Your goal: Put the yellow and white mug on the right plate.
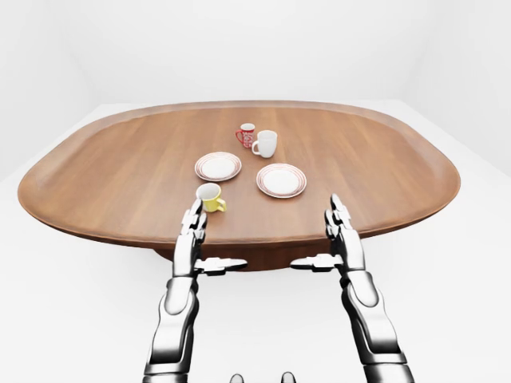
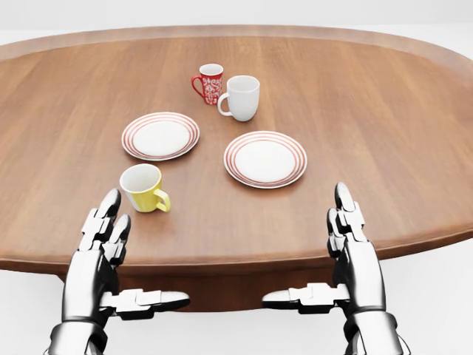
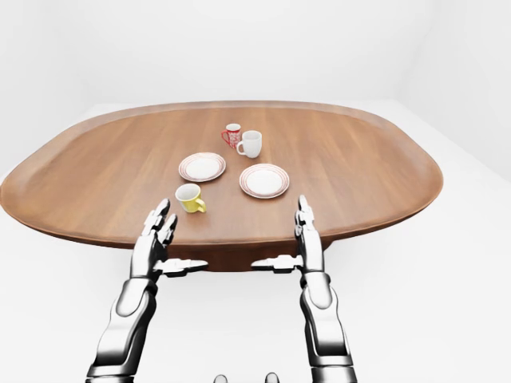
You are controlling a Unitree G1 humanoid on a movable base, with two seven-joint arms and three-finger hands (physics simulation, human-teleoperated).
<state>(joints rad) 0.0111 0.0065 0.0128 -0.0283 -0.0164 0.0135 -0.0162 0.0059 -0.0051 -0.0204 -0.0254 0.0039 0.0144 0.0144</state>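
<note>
An oval wooden table (image 2: 384, 126) is seen filling most of the head view, with white floor below its near edge. The yellow and white mug (image 2: 143, 187) is set upright on the bare wood at about 8 o'clock from the table's middle, its handle turned toward 4 o'clock. It is not on either plate. The left plate (image 2: 160, 135), white with red rings, is found just beyond the mug at 12 o'clock from it, apart from it. The right plate (image 2: 265, 158), of the same pattern, is placed at 3 o'clock from the mug, well apart, and nothing is carried on it. A white mug (image 2: 242, 97) is stood at 11 o'clock from the right plate, and a red patterned mug (image 2: 209, 82) is seen just beside it at 10 o'clock; whether the two touch cannot be told.

The left hand (image 2: 103, 255) is held at 7 o'clock from the yellow and white mug, near it but apart, with fingers stretched straight toward the table and the thumb spread sideways; nothing is gripped. The right hand (image 2: 347, 251) is held at 5 o'clock from the right plate, over the table's near edge, likewise spread flat and empty.
</note>
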